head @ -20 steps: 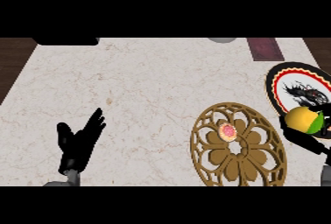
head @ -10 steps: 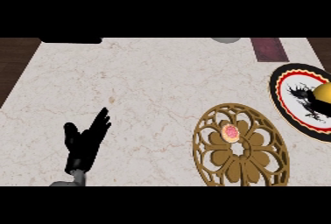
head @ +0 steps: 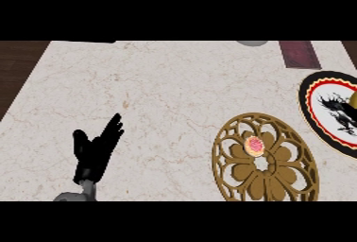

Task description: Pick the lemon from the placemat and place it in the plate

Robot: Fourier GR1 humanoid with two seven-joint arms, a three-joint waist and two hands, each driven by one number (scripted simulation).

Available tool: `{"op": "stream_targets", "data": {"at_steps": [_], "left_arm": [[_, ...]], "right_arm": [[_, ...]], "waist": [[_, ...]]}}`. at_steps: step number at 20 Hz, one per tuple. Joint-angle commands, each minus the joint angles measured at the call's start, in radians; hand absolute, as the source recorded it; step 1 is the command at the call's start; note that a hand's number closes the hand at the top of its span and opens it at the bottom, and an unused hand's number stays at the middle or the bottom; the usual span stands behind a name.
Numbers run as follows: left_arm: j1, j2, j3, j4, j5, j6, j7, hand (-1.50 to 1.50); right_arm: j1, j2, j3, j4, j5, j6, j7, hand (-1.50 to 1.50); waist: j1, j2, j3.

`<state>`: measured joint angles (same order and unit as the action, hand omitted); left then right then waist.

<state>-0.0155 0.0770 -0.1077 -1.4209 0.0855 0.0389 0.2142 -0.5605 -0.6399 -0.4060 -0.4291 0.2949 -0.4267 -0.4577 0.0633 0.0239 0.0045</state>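
The round golden openwork placemat (head: 265, 158) lies at the lower right of the marble counter. A small pink round thing (head: 255, 145) rests on it. The plate (head: 305, 99), black-rimmed with a red ring and a black drawing on white, is cut off by the right edge. A yellow sliver of the lemon (head: 353, 100) shows over the plate, right at the view's border. My left hand (head: 97, 149) stays open at the lower left, fingers up, far from both. My right hand shows only in part, by the lemon.
A dark red flat object (head: 300, 54) lies at the counter's far right. A grey round object (head: 251, 42) sits at the far edge. Dark wood (head: 17, 66) borders the counter on the left.
One second ago my right hand held the lemon over the plate. It still has the lemon there, at the right edge of the view. The view has shifted slightly.
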Motion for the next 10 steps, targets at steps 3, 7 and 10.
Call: {"op": "stream_targets", "data": {"at_steps": [3,7,10], "left_arm": [[-0.025,0.022,0.016,0.016,0.015,-0.034,-0.008,0.0],[-0.026,0.018,0.006,0.03,0.002,-0.031,-0.009,0.0],[-0.021,-0.003,0.013,0.027,-0.003,0.005,-0.002,0.0]], "right_arm": [[-0.079,-0.013,0.045,0.177,0.053,0.112,0.013,-1.5],[-0.118,-0.008,-0.017,0.178,-0.014,0.181,-0.095,-1.5],[-0.103,-0.005,-0.081,0.176,-0.08,0.234,-0.204,-1.5]], "waist": [[0.016,0.007,0.003],[0.012,0.01,0.005],[0.0,0.007,0.006]]}}
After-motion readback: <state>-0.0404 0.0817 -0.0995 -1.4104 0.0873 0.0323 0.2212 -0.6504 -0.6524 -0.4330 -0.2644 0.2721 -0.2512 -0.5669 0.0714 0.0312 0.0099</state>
